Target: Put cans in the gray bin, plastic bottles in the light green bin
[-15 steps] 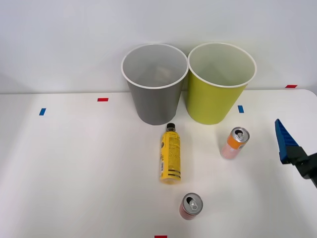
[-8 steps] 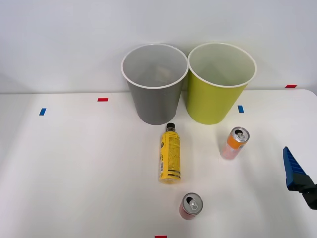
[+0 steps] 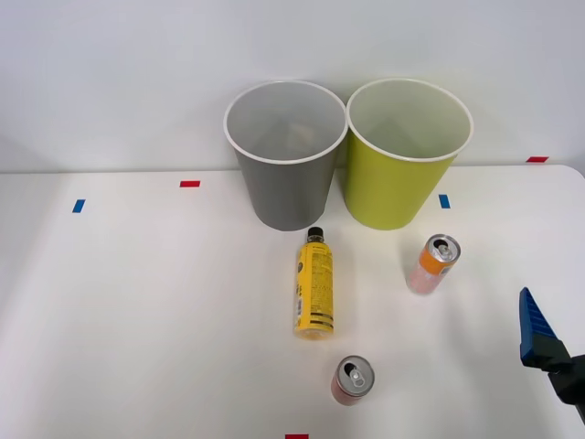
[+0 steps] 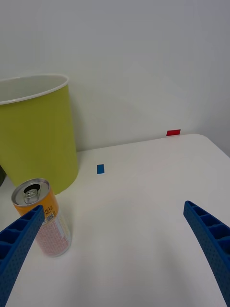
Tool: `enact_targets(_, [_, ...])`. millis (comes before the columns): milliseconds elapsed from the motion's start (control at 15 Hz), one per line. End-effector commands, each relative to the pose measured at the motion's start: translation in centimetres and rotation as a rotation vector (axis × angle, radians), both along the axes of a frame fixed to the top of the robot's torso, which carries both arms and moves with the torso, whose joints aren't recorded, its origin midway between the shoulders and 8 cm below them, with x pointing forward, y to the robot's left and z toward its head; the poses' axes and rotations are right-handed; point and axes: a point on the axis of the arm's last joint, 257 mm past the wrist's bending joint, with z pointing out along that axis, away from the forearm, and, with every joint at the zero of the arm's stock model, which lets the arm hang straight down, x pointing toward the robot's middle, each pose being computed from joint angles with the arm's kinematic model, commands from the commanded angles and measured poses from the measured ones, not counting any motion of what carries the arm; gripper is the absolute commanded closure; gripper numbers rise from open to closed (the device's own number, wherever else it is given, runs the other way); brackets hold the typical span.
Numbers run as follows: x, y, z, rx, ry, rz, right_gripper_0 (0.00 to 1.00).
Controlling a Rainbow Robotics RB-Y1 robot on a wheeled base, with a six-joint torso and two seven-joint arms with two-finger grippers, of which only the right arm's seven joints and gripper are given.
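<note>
While our right gripper (image 4: pixel 115 249) hovered high over the white table (image 3: pixel 137 320) at its right edge, its two blue ribbed fingers (image 4: pixel 211 240) stood wide apart with nothing between them, which the wrist camera made plain; from the front camera we saw just one blue finger (image 3: pixel 533 327) poking in at the lower right. The slim orange-and-pale-pink metal can (image 3: pixel 433 263) stood upright ahead of the gripper, near the large tapered yellow-green plastic bin with a white rim (image 3: pixel 402 174), and the wrist camera showed the same can (image 4: pixel 43 218) just beside one fingertip, apart from the bin wall (image 4: pixel 38 139). From the front we also found the large tapered gray plastic bin with a white rim (image 3: pixel 285 178) just left of the green one, the yellow black-capped plastic bottle (image 3: pixel 313 285) lying on its side before the gray bin, cap towards it, and the short reddish-pink can (image 3: pixel 352 380) upright near the table's front edge. Small blue (image 4: pixel 100 169) and red (image 4: pixel 173 132) tape marks lay on the table.
</note>
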Motion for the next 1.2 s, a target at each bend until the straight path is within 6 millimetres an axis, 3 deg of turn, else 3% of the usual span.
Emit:
enact_targets(67, [0.4, -0.5, -1.2, -0.076, 0.017, -0.018, 0.00])
enact_targets(267, [0.4, 0.0, -2.2, -0.051, 0.025, -0.033, 0.00])
enact_targets(467, [-0.5, 0.1, -5.0, -0.099, 0.036, -0.034, 0.00])
enact_targets(867, [-3.9, 1.4, -9.2, -0.125, -0.038, 0.028, 0.00])
enact_targets(1200, [-4.8, 1.9, -10.9, -0.119, -0.048, 0.069, 0.00])
